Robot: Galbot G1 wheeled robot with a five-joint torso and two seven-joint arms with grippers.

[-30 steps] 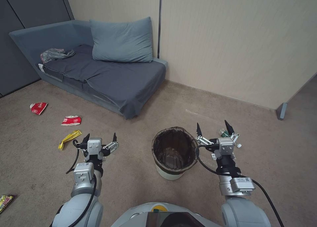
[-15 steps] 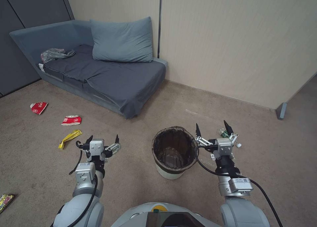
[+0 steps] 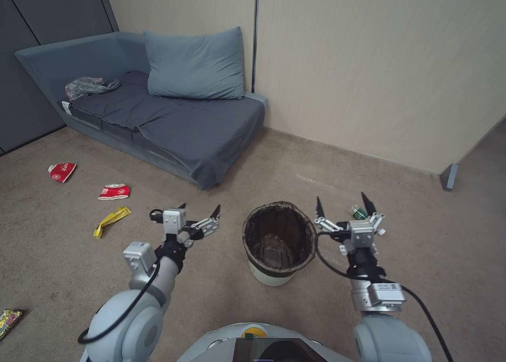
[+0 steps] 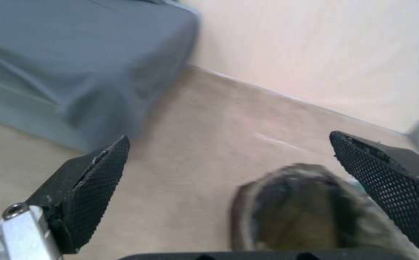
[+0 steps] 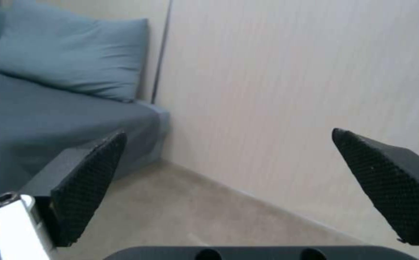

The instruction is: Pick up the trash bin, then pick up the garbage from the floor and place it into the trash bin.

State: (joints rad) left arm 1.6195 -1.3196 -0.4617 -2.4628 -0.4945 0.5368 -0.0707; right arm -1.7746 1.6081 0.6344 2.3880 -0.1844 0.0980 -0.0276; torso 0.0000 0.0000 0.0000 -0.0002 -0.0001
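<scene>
Presently, the small round white plastic trash bin (image 3: pixel 278 243) with its dark liner stood on the carpet. The left gripper (image 3: pixel 199 215) hung just left of it, the right gripper (image 3: pixel 342 206) just right; both spread wide, holding nothing. Risk: a glancing finger could tip the light bin.

both arms reach forward, left gripper (image 3: pixel 199 209) and right gripper (image 3: pixel 343 203) spread wide
</scene>
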